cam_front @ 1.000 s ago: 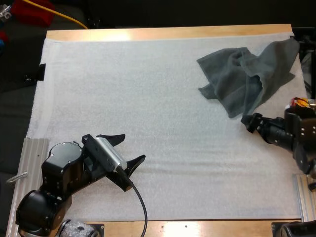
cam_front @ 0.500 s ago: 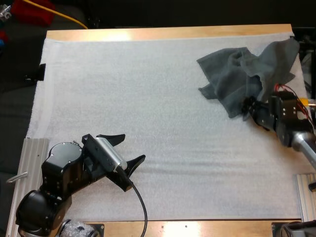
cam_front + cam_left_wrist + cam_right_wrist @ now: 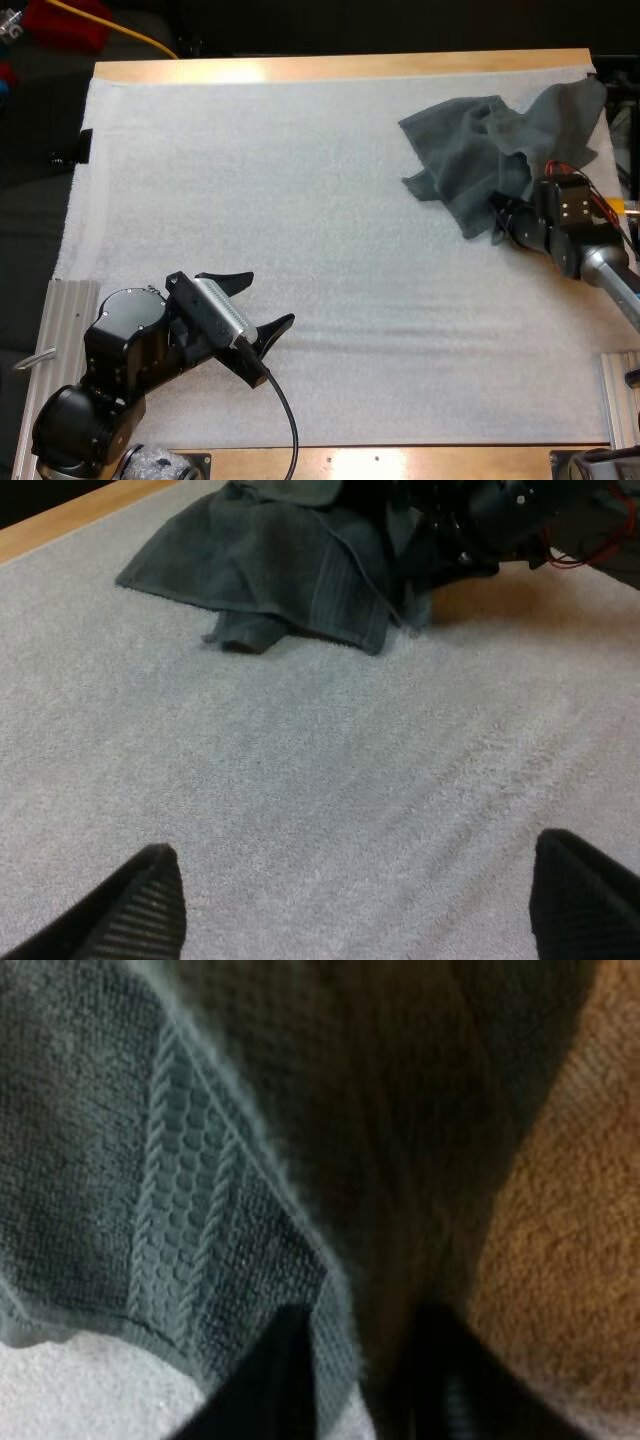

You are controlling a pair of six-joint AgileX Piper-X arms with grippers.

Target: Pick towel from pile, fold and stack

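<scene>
Towel (image 3: 505, 150): one dark grey-green piece, crumpled, at the far right of the white mat (image 3: 300, 180). Its far corner reaches the mat's right edge, close to the far strip of the wooden table (image 3: 340, 68). Cloth is bunched in the middle, with a loose flap running toward the near side. Right gripper (image 3: 497, 218) is at the tip of that near flap, coming in from the right, low over the mat. Right wrist view: fingers stand a narrow gap apart, with the towel's ribbed edge right at them and a corner of it reaching into the gap. It isn't pinched from both sides, so nothing is held. Left wrist view shows the same thing from across the mat, with the right gripper nosed into the towel's edge. Left gripper (image 3: 268, 298) is at the near left, well apart from the towel, over bare mat. Its fingers are spread wide and empty, pointing out across the mat toward the towel side.
</scene>
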